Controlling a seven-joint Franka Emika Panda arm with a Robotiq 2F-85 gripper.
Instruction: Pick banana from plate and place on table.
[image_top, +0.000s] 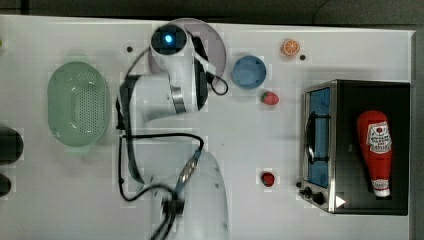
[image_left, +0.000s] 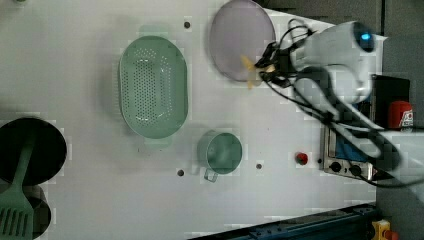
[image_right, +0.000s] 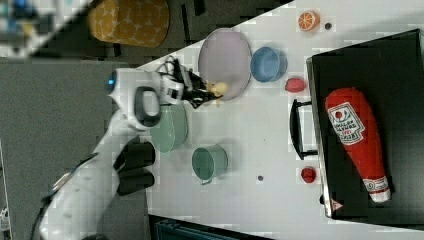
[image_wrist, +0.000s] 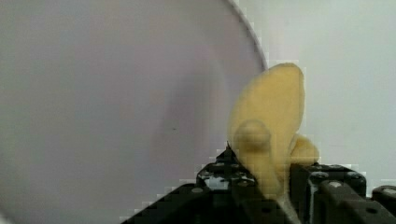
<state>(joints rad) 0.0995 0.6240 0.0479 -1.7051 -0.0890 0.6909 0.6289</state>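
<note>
**Mara:** Top view first: what does it give?

**Jon:** The arm's white body covers most of the plate (image_top: 220, 47), a pale lilac disc near the top edge of the white desk (image_top: 250, 140). Just beside the plate, on the top view's right, sits a blue bowl (image_top: 248, 72), with a strawberry (image_top: 270, 98) below it and an orange slice (image_top: 290, 47) further right. A green basket (image_top: 78, 103) lies on the top view's left.

**Mara:** And the left view?

**Jon:** The end effector (image_left: 260, 67) reaches in from the left view's right, at the plate's lower edge. The banana (image_left: 248, 65) is clamped between its fingers, over the rim of the plate (image_left: 235, 35). A green cup (image_left: 220, 152) stands well apart, lower down.

**Mara:** Right view?

**Jon:** Same story: the end effector (image_right: 207, 92) grips the banana (image_right: 218, 89) at the plate's rim nearest the arm. A ketchup bottle (image_right: 357, 140) lies on a black oven (image_right: 320, 70) on the right view's right.

**Mara:** Wrist view?

**Jon:** The banana (image_wrist: 271, 126) stands upright, pinched between the black fingers (image_wrist: 233, 182), with the plate (image_wrist: 116, 102) spread beneath it and the desk (image_wrist: 345, 60) beyond the rim. It is lifted clear of the plate.
</note>
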